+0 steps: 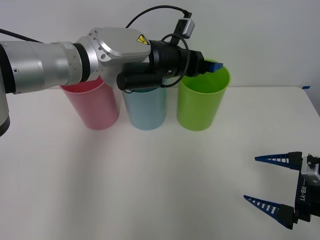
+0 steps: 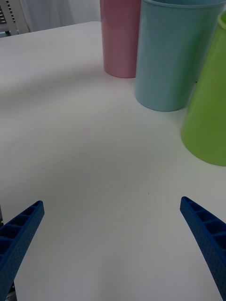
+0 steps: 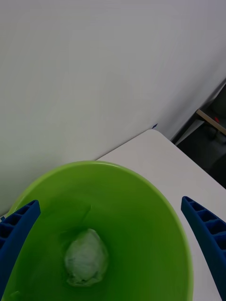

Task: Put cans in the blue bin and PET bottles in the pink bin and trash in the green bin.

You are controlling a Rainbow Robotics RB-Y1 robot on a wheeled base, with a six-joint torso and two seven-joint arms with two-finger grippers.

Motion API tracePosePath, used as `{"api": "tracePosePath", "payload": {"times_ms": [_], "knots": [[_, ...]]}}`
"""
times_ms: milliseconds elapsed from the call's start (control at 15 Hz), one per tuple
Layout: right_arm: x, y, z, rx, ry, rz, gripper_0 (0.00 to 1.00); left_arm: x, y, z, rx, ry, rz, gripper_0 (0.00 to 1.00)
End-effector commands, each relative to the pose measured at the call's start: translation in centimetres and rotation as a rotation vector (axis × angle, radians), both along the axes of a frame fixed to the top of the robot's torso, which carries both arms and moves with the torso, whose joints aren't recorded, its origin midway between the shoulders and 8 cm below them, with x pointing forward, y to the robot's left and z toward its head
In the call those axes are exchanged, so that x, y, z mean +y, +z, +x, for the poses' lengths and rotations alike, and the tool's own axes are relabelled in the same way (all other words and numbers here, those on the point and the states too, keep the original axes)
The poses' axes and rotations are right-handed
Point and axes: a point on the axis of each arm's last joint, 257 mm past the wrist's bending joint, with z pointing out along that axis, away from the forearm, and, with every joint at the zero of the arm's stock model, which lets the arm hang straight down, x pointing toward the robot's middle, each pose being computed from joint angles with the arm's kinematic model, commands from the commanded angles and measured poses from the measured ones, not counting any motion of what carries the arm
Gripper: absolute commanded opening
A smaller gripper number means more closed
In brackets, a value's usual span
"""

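Reaching across the bins, the left gripper (image 3: 113, 244) hangs over the green bin (image 1: 202, 100) at about one o'clock on the table (image 1: 150, 190), fingers spread wide and holding nothing. The trash (image 3: 86, 257) (a crumpled pale wad) lies on that bin's floor. The blue bin (image 1: 145, 107) stands at twelve, the pink bin (image 1: 95, 105) at eleven. The right gripper (image 1: 267, 182) rests gaping at four o'clock.

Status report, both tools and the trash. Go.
Left tool open above the green bin. Trash lies at its bottom. Right tool open, low over the table, away from the bins. Nothing in the way.
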Motion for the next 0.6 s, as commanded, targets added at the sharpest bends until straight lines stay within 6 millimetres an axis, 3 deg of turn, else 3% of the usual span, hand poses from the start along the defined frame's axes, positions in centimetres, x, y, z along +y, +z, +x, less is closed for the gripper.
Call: {"api": "tracePosePath", "payload": {"times_ms": [67,600], "knots": [[0.0,0.0,0.0,0.0,0.0,0.0,1.0,0.0,0.1,0.1,-0.001,0.004,-0.003,1.0],[0.0,0.0,0.0,0.0,0.0,0.0,1.0,-0.5,4.7,-0.1,-0.063,-0.052,-0.061,1.0]]}}
